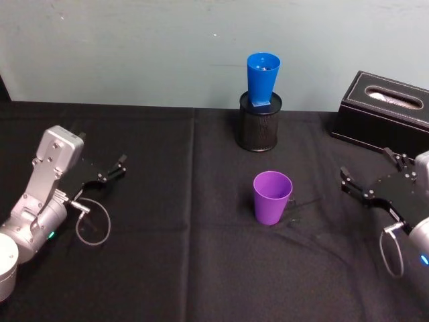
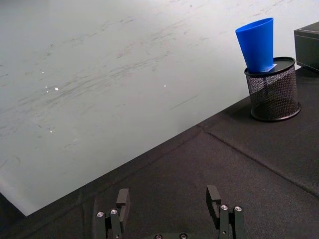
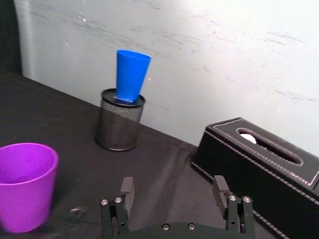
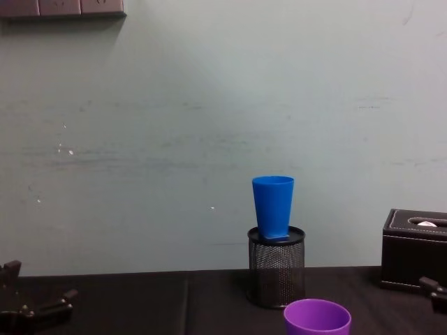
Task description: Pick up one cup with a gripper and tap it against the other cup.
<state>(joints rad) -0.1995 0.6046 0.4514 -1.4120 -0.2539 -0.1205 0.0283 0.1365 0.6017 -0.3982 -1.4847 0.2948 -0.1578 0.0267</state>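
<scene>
While left gripper (image 2: 168,195) and right gripper (image 3: 173,183) gape, purple cup (image 1: 272,198) stands between

Black mesh pen holder (image 1: 259,131) stands upright at the rear centre of the table, close to the wall. Round, dark rim, see-through mesh sides. Black tissue box (image 1: 385,114) sits to its right, also at the back, angled a bit, with bare cloth between the two. Box has pale stitching along the edges and an oval slot on top with white tissue showing. Black tablecloth (image 1: 167,221) covers the table, with a crease line running front to back left of centre. Pale scuffed wall (image 1: 134,47) behind. Dark wall plates (image 4: 63,7) high up at left in the chest view.
</scene>
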